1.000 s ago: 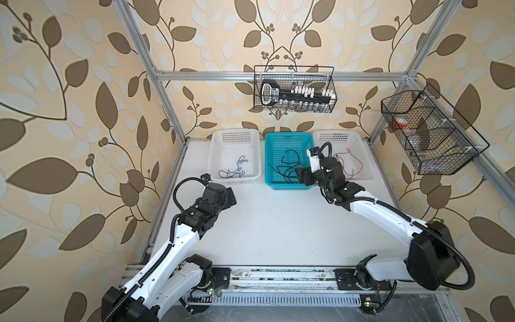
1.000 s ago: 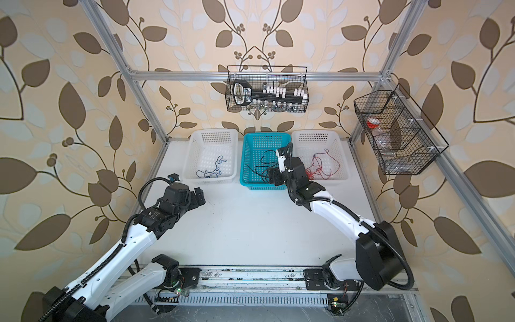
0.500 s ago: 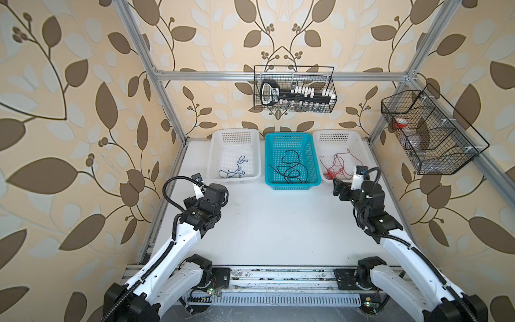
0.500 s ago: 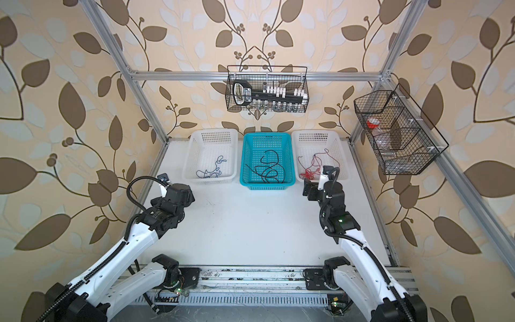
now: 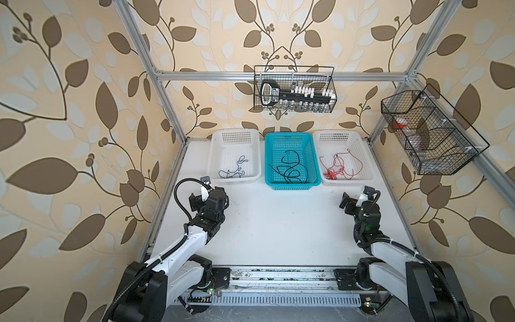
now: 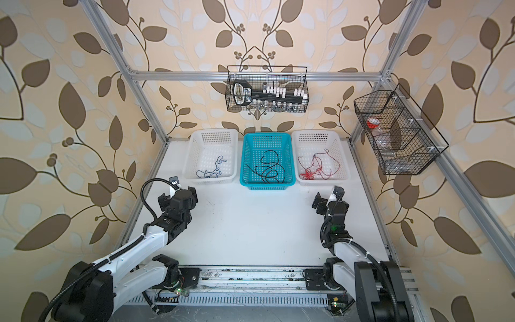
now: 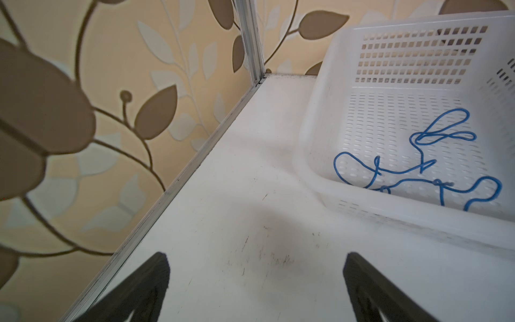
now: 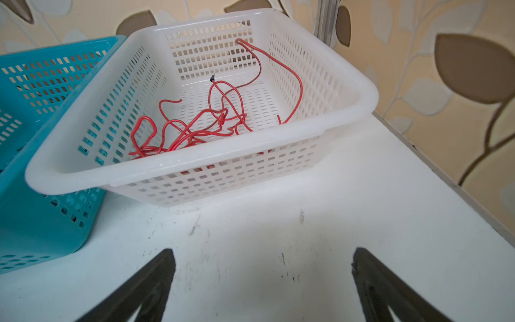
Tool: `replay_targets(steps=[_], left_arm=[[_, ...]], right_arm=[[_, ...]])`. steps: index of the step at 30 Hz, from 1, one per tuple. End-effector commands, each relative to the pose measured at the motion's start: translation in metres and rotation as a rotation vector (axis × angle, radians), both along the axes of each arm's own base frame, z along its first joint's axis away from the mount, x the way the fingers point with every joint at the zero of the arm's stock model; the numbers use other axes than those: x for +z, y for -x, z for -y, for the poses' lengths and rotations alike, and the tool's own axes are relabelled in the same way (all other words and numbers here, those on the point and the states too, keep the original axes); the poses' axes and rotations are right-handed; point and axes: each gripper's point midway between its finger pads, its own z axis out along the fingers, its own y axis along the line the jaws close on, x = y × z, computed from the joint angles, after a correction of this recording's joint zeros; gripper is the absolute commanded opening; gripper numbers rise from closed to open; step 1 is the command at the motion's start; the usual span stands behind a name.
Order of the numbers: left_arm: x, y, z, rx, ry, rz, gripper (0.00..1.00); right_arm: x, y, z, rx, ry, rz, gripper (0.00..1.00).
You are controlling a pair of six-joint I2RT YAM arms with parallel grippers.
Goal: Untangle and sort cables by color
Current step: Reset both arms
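Top views: three baskets in a row hold cables sorted by colour, and both robot arms sit empty over the white surface (image 5: 278, 223).

Blue cable (image 5: 232, 170) lies in the left white basket (image 5: 214, 156), black cables (image 5: 289, 170) in the teal basket (image 5: 269, 156) in the middle, and red cables (image 5: 338, 167) in the right white basket (image 5: 365, 156). No loose wire shows on the surface, so the sorting looks done (though the red wires loop over one another in a bunch, so how fully untangled they are is hard to say). In the left wrist view, the left claw (image 7: 256, 255) has its jaws spread wide above the bare surface near the blue cable's basket, gripping and touching nothing. In the right wrist view, the right claw (image 8: 264, 251) is likewise spread wide and empty, just in front of the red cables' basket.
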Motion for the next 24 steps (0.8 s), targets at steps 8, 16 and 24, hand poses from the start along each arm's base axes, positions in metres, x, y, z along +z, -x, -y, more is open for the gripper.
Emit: replay_targets(steps=[8,16,24], left_arm=[[-0.013,-0.049,0.024,-0.208,-0.031,0.064,0.99],[-0.039,-0.055,0.005,-0.181,0.042,0.066,0.99],[-0.059,-0.058,-0.031,-0.025,0.127,0.042,0.99]], right_arm=[[0.03,-0.026,-0.023,0.15,0.088,0.207,1.0],[0.021,-0.042,-0.039,0.245,0.102,0.116,1.0],[0.022,-0.041,-0.035,0.238,0.084,0.129,1.0]])
